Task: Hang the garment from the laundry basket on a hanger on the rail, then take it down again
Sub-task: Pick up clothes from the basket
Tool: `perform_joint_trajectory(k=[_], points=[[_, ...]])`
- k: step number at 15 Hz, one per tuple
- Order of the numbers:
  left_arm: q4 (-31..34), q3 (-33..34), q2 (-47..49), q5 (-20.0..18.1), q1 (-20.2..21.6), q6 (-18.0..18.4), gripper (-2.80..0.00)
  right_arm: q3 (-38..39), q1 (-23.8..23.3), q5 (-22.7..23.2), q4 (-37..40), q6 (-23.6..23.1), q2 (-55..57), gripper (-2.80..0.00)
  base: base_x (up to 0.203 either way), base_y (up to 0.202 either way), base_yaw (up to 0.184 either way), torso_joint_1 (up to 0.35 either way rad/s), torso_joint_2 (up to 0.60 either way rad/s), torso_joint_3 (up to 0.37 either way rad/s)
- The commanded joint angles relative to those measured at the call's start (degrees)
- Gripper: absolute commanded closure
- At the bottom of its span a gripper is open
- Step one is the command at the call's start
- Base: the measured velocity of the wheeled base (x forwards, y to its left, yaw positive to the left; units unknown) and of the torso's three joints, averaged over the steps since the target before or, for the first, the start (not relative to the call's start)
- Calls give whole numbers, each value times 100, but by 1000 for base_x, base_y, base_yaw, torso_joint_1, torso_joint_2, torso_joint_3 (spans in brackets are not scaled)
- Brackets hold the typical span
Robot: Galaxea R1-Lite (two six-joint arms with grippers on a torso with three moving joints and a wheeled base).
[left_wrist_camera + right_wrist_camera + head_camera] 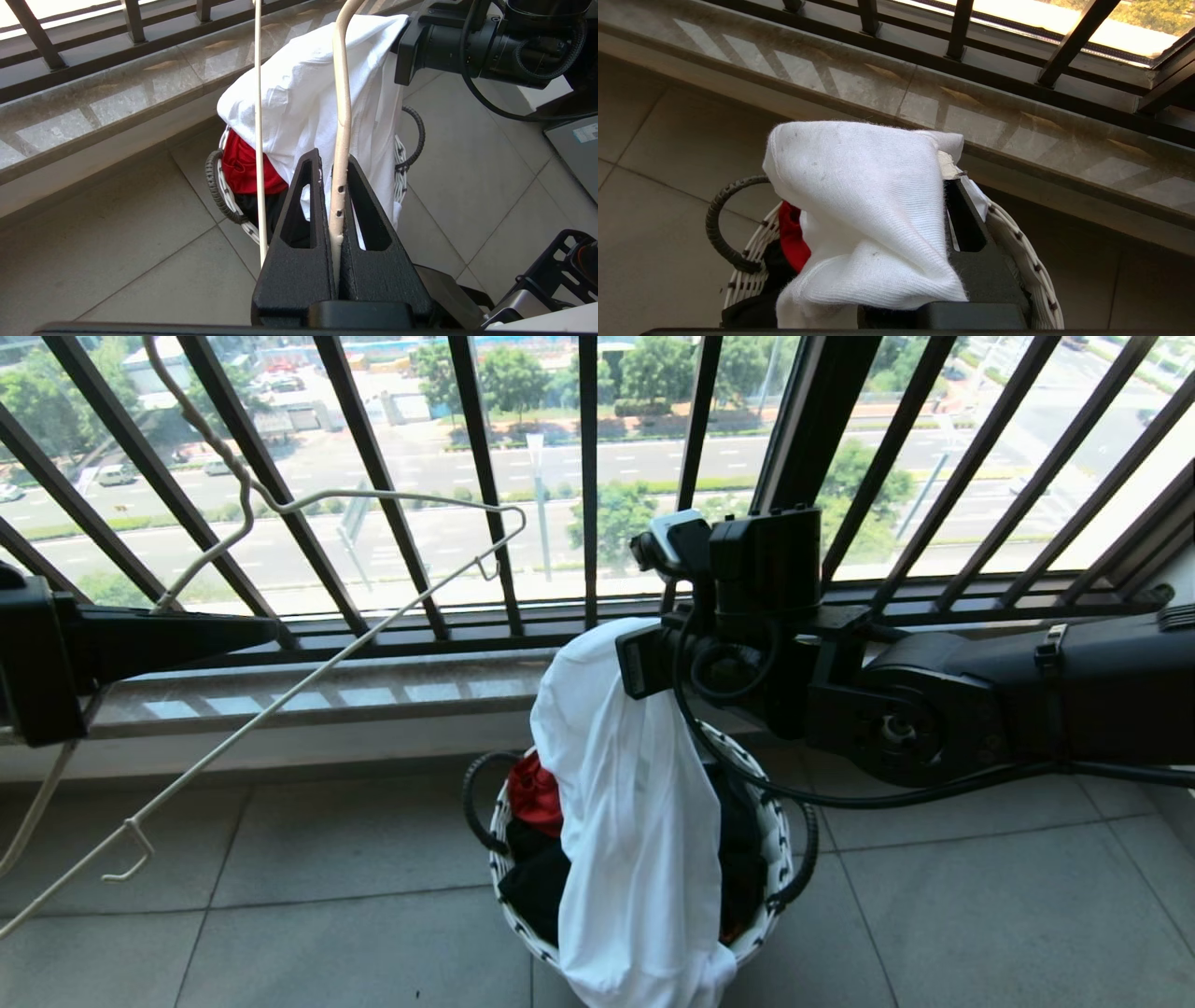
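- The right tool (627,658) is clenched on a bunched fold of the white cotton T-shirt (635,821), holding it up above the small round woven basket with the white-and-dark rim (775,840).
- From the right wrist view, the white cloth (864,219) drapes over and around the black fingers (971,233), covering most of them.
- The shirt's lower part hangs down the front of the basket and over its rim, nearly to the grey tiled floor (327,915); no print shows on it.
- A red garment (537,793) and dark clothes (537,887) lie inside the basket, beside the hanging shirt.
- The left tool (335,177) is clamped on the thin cream wire hanger (308,681), gripping one wire between its two black fingers (299,210).
- The hanger is held tilted, to the left of the basket and apart from the shirt, its long hook (201,425) pointing up against the dark barred balcony railing (588,476).
- The basket stands on the floor just before the stone sill (308,695) under the railing.
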Motion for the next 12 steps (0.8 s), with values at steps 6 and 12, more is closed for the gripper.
perform_joint_trajectory(k=[6, 12], points=[[-17, 35, -70, -19, -6, 13, 0, 84, 87, -13, -12, 4, -109, 0, 0, 0, 0, 2, 2, 201], [-35, 17, 176, -10, -111, 30, 0, 450, 105, -37, -41, 94, -358, 0, 0, 0, 0, 1, 2, 205]])
